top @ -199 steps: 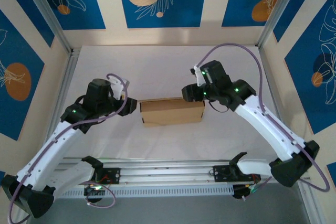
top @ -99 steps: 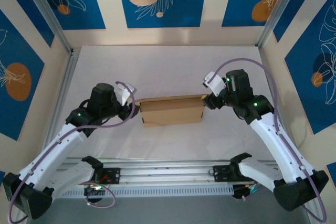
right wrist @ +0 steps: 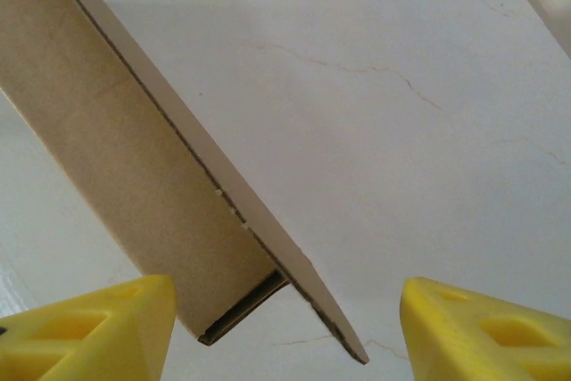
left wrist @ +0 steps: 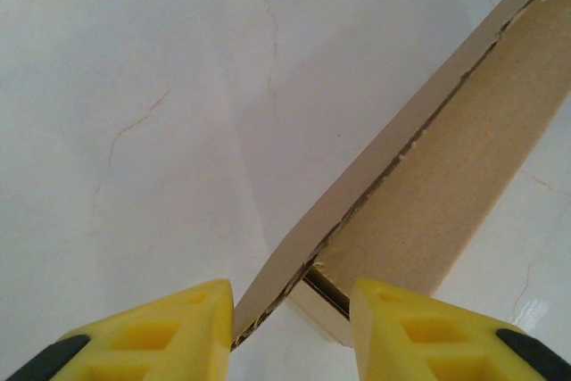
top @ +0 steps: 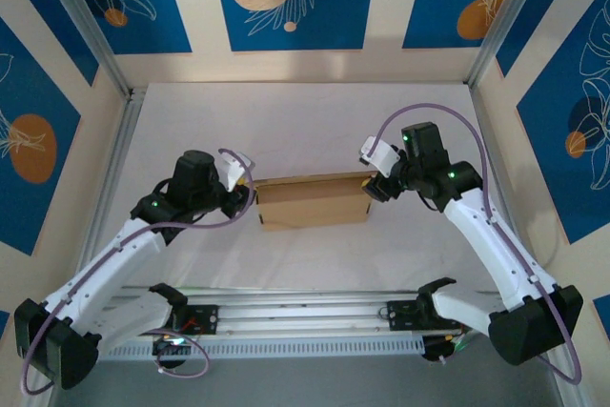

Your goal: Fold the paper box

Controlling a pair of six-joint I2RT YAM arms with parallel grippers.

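Centrally, both bent arms flank the brown cardboard box [top: 313, 202], right gripper [right wrist: 285, 323] open, left gripper [left wrist: 292, 318] straddling its corner, grip unclear.

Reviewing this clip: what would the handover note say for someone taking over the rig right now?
Left gripper: jaws straddle the left end of the paper box, close against it; a pinch cannot be confirmed.
Right gripper: open, jaws wide around the box's right end.
Box: flat on the table, between the two arms.
Done: it looks folded into a shallow shape, not yet closed.
Left: the lid flap still stands open along the back edge; probably needs folding shut.
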